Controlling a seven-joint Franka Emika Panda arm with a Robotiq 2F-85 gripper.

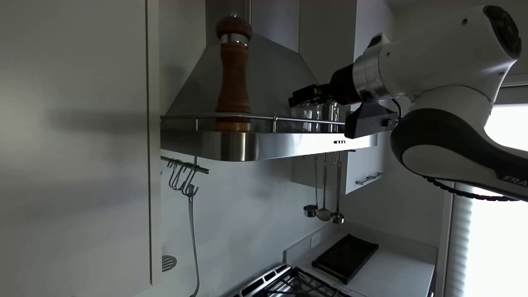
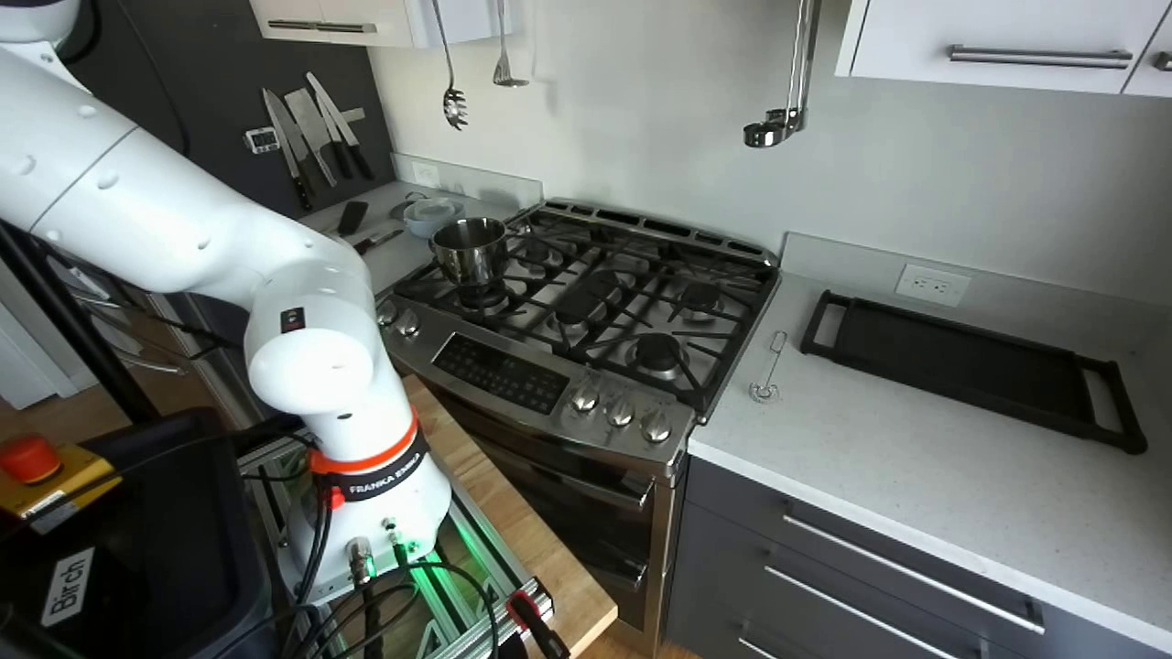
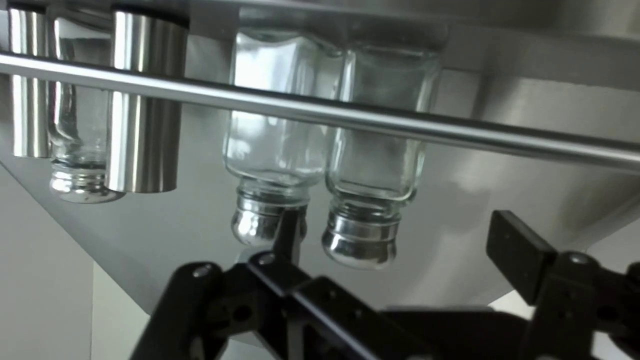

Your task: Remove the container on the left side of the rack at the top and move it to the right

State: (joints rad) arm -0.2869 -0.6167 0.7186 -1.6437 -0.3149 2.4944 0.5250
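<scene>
Hovering at the rack (image 3: 500, 136) on the hood (image 1: 276, 78), gripper (image 3: 400, 245) has its fingers well apart, gap wide. Wrist view stands upside down, so lids point down there. In that gap, as the wrist view shows it: lid of a clear glass shaker (image 3: 375, 165). One finger overlaps the lid of a second glass shaker (image 3: 277, 145) just beside; contact can't be told. Both stand in the rack, its front bar crossing their bodies. Exact container the task means can't be told; the shaker lined up with the gap is in the rack with the rest. Further along the same rack, two steel cylinders (image 3: 145, 140) and a third glass shaker (image 3: 87, 127) between them.

In an exterior view, white arm (image 1: 437, 62) extends in from the right edge, gripper at the shakers' tops, partly hiding them. Well apart from those, tall wooden pepper mill (image 1: 234, 78) upright in the rack, bar passing in front of its base. Under the hood, ladles (image 1: 310, 210) hang with a slotted spoon (image 1: 324, 214) between them. Lower, in an exterior view: gas stove (image 2: 499, 371) with a steel pot (image 2: 472, 256) on it, black tray (image 2: 961, 357) flat on the counter (image 2: 916, 485) beside. Farthest back there, knives (image 2: 309, 124) on a dark wall (image 2: 211, 73).
</scene>
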